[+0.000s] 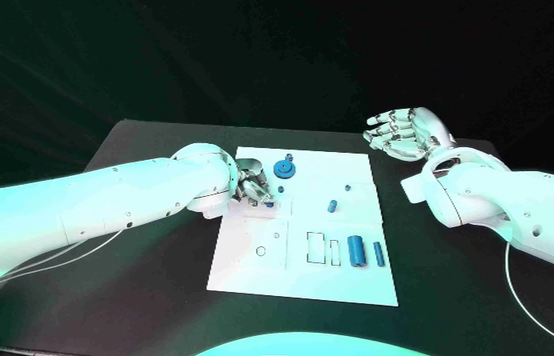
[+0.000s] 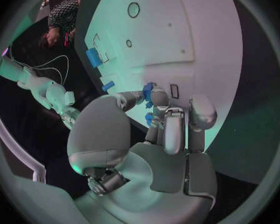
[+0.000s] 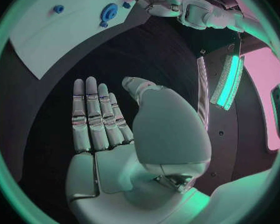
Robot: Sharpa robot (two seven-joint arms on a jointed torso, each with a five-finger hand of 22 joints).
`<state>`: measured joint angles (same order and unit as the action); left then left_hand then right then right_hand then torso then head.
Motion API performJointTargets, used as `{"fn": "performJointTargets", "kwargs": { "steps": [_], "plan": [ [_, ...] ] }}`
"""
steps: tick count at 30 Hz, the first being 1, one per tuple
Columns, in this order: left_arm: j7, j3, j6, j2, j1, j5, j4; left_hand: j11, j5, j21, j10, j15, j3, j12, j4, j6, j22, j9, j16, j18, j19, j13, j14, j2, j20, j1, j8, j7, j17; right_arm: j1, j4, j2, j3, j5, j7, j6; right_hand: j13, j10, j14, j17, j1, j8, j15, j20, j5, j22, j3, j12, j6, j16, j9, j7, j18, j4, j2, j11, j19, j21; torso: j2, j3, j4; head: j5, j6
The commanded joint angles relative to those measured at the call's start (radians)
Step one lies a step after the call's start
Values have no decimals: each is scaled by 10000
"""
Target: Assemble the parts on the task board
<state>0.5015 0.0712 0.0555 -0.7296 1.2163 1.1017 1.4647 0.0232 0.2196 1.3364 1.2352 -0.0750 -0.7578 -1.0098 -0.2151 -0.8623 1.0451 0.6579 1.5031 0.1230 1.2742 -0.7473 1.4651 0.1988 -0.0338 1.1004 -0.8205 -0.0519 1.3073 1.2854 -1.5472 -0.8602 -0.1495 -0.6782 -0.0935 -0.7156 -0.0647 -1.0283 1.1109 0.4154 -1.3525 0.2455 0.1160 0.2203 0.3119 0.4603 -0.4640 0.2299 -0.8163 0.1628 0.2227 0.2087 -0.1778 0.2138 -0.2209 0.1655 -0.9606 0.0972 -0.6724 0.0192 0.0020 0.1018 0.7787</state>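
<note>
A: Left hand [image 1: 252,186] is down at the far-left part of the white board [image 1: 347,284], fingers curled over a small blue part [image 2: 149,93]. It looks pinched between the fingertips, and the rest of that part is covered.

B: And the right hand [image 1: 404,134]?

A: Up off the table past the board's far right corner, fingers straight and a little apart, nothing in it.

B: So where does this go wrong?

A: My guess is the seating. If the part goes down tilted, it could jam at the slot's edge or pop out of the fingertips (there isn't much of it to hold). The hand also sits close to the blue gear [image 1: 284,169], so a careless lift might knock it.

B: What do the cameras disagree on?

A: The head view gives the whole layout: the gear, a small blue peg [image 1: 332,206] mid-board, two blue cylinders [image 1: 366,253] lying near the right edge. But the left hand hides its own grasp there. The left wrist view looks straight along the fingers and shows blue between them. The right wrist view confirms that bare palm.
</note>
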Motion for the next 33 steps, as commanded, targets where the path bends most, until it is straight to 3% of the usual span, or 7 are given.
{"fn": "performJointTargets", "kwargs": {
  "steps": [1,33],
  "plan": [
    [51,24,224,-2,-44,412,5,9,87,56,93,-52,-2188,-59,2176,-116,59,17,49,-186,97,-28,726,21,7,115,36,14,1414,-8,-1,-1,1,-90,-68,171,9,-1,-52,-11,64,-48,26,70,61,-14,24,-34,83,-51,-17,345,-32,-18,8,76,6,-34,0,2,0,9,-2],
    [44,23,-641,-42,-113,415,101,54,541,258,308,-87,-2201,-229,2218,-246,433,36,102,-254,312,-261,757,69,39,15,26,61,1506,-34,35,20,-1,-90,-86,171,8,5,-55,-25,91,-51,30,77,86,-52,29,-35,85,-73,-20,347,-34,-14,16,76,10,-55,-5,-1,4,-13,25]
  ]
}}
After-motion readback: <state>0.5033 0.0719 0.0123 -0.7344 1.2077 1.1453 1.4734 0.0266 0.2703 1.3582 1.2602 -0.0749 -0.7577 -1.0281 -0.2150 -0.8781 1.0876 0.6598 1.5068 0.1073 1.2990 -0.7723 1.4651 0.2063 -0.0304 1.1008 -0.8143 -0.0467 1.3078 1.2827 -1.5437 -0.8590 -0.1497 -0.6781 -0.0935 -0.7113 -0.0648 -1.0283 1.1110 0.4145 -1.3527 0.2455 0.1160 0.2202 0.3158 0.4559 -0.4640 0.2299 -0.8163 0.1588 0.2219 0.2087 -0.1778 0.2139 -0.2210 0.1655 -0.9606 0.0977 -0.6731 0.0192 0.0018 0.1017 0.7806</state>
